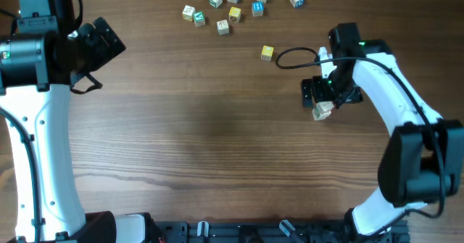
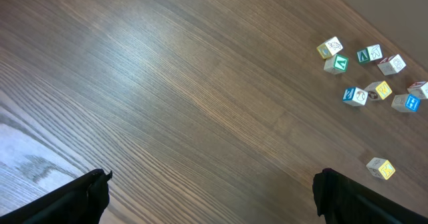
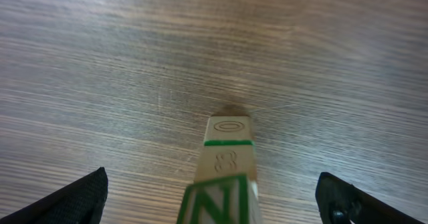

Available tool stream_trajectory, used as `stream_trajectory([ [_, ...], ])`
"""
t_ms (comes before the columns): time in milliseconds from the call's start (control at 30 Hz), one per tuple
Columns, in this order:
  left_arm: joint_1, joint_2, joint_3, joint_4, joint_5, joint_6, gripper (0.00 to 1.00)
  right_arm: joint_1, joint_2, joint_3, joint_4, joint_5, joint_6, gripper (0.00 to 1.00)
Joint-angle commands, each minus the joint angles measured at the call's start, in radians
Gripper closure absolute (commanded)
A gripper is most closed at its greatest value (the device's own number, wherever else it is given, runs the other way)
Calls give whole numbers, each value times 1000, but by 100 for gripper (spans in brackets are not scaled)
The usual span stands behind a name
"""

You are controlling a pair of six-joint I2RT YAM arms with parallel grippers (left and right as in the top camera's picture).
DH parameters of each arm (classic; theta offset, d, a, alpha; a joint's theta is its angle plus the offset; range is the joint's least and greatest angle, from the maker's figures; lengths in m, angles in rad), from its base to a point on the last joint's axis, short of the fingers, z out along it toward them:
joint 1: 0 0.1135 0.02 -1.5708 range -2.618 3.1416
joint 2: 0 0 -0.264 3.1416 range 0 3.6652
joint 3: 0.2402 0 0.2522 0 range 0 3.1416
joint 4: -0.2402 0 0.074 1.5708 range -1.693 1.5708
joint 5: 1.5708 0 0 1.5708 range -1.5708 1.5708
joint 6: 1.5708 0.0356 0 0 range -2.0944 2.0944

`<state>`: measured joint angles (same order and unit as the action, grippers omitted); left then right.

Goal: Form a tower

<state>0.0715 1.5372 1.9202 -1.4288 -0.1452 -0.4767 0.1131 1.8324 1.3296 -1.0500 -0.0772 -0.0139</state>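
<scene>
The tower stands on the table at the right side, directly under the right gripper. In the right wrist view it rises in the middle between the 2 fingers, which are spread wide and do not touch it. Its upper cubes carry green marks. The left gripper is also spread wide and holds nothing, well apart on the left. 1 yellow cube lies near the tower.
</scene>
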Motion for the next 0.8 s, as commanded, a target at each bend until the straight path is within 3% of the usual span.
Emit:
stream_trajectory([
  [0,5,-2,-5,2,-9,-3,0,27,63,-13,-11,6,-10,1],
  [133,5,-2,-5,2,-9,-3,0,48,80,-14,-17,81,33,1],
  [300,5,-2,-5,2,-9,-3,0,48,92,-14,-19,81,40,12],
  [767,5,-2,-5,2,-9,-3,0,48,92,-58,27,85,51,21],
])
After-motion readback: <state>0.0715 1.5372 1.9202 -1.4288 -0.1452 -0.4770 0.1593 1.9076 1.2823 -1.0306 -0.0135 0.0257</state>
